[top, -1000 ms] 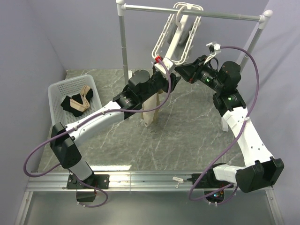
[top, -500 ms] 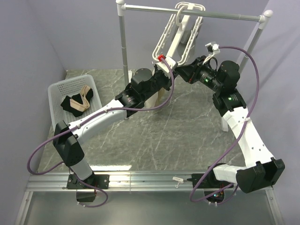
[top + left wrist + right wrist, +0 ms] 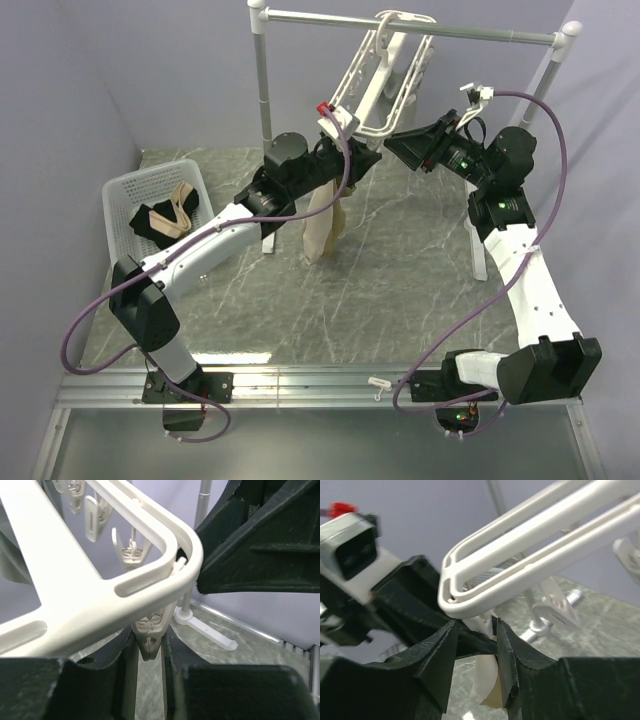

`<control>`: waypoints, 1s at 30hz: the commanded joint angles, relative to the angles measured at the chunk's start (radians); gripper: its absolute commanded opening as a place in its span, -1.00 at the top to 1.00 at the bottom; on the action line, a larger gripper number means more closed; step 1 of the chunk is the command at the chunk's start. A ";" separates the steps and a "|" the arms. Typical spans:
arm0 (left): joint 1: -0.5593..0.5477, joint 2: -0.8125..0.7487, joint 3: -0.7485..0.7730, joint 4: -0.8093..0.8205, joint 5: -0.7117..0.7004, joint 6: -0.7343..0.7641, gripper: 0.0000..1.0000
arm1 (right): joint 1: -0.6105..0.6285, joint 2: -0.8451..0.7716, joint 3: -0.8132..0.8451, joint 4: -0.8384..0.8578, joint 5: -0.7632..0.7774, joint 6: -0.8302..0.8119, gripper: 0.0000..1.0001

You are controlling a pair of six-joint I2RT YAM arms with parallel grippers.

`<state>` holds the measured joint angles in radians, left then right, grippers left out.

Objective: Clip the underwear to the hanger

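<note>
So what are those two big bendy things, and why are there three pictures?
They are two robot arms bolted to a table. One picture looks down from above. The other two come from little cameras on each arm's wrist, so you see that arm's own pincer up close. A white drying hanger hangs from a silver rail. The left pincer squeezes a small clip on it, and tan underwear dangles just below. The right pincer is open, right beside the hanger's corner. On the table's left, a white basket holds black and beige cloth.
</note>
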<state>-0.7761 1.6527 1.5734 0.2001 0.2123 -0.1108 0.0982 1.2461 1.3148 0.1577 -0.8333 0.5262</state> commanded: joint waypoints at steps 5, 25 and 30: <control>0.040 -0.013 0.017 0.068 0.186 -0.154 0.99 | -0.018 0.022 -0.023 0.293 -0.182 0.172 0.10; 0.063 0.019 0.031 0.101 0.298 -0.263 0.94 | -0.017 0.032 -0.077 0.339 -0.204 0.152 0.56; 0.061 0.032 0.043 0.093 0.314 -0.267 0.90 | -0.018 0.033 -0.068 0.324 -0.201 0.155 0.46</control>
<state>-0.7128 1.6707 1.5730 0.2653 0.4866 -0.3618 0.0822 1.2938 1.2354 0.4335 -1.0290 0.6765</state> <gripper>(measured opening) 0.242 0.241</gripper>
